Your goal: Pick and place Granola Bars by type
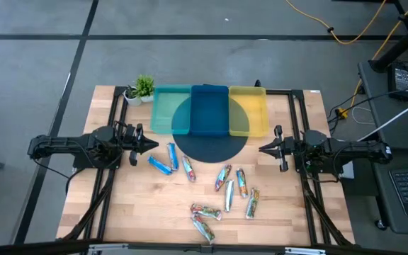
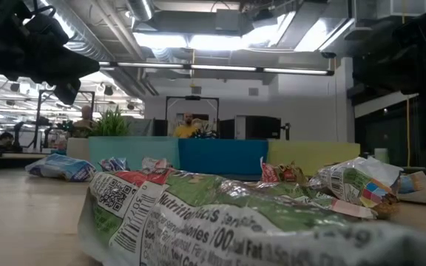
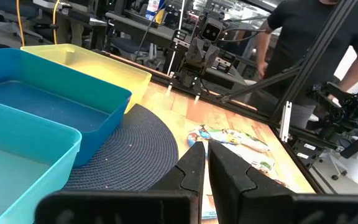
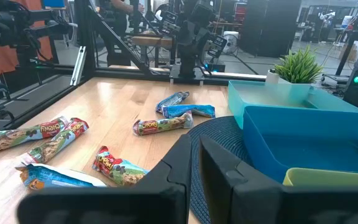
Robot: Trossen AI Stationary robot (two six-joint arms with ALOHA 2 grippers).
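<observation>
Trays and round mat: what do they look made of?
The teal tray, blue tray and yellow tray look like smooth moulded plastic, with thin, even, slightly glossy walls. The dark round mat shows a ribbed texture, possibly woven fibre or cord.

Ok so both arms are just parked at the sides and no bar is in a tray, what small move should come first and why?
Probably open the left gripper and ease it toward the blue bars just ahead of it. Both grippers are shut and empty, the right gripper sits farther from any bar, and the teal tray, blue tray and yellow tray hold nothing.
</observation>
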